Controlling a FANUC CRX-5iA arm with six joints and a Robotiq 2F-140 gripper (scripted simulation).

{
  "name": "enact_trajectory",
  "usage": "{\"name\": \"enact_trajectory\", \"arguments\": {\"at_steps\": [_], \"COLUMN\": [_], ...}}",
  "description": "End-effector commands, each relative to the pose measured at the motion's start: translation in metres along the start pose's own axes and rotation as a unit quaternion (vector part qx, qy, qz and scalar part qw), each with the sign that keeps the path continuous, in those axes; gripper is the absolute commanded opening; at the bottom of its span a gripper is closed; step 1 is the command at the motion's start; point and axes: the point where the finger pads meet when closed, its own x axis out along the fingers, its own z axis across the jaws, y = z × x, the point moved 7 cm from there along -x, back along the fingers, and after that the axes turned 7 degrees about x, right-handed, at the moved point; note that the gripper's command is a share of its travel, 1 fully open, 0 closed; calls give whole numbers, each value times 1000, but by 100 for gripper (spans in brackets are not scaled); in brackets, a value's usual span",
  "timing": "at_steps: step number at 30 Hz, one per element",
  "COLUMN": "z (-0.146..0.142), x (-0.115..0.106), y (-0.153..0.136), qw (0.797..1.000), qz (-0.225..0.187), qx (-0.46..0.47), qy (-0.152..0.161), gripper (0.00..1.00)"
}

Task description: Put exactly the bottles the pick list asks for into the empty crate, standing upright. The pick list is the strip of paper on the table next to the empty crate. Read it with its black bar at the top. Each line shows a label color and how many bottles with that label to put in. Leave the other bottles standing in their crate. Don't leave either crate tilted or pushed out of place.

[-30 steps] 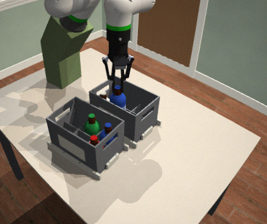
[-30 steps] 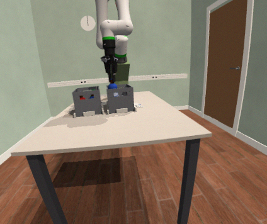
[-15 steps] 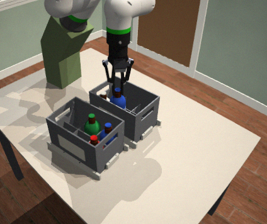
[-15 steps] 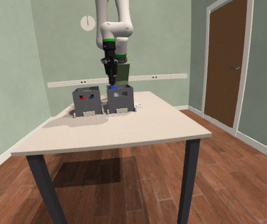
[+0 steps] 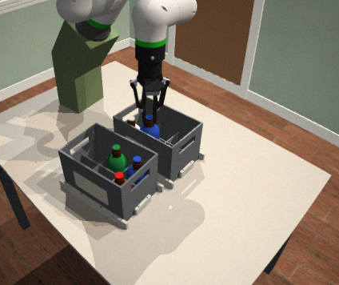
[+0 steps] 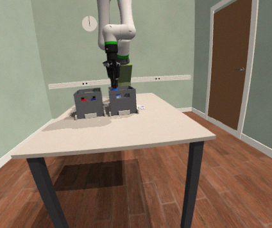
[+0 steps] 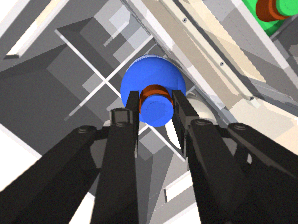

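My gripper (image 5: 149,116) (image 6: 113,86) (image 7: 155,104) is shut on the neck of a blue-labelled bottle (image 5: 152,130) (image 7: 150,75). It holds the bottle upright, partly down inside the middle compartment of the far grey crate's row next to the near crate. A white-labelled bottle (image 5: 131,121) (image 7: 200,107) stands in the compartment beside it. The near grey crate (image 5: 92,188) (image 6: 86,104) holds a green bottle (image 5: 117,160) (image 7: 287,7), a blue bottle (image 5: 133,168) and a red bottle (image 5: 119,177), all upright. The pick list (image 6: 141,107) lies on the table right of the far crate; its lines are too small to read.
The robot's green pedestal (image 5: 80,76) stands at the back of the table (image 5: 240,192). Both crates sit flat, side by side. The far crate's thin dividers (image 7: 95,70) cross below the bottle.
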Motion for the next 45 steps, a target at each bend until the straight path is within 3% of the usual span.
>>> {"name": "enact_trajectory", "arguments": {"at_steps": [1, 45], "z": [0, 0], "x": [4, 28], "y": [0, 1], "qw": [1000, 1000], "qz": [0, 0], "qx": [0, 0], "qy": [0, 0], "gripper": [10, 10]}}
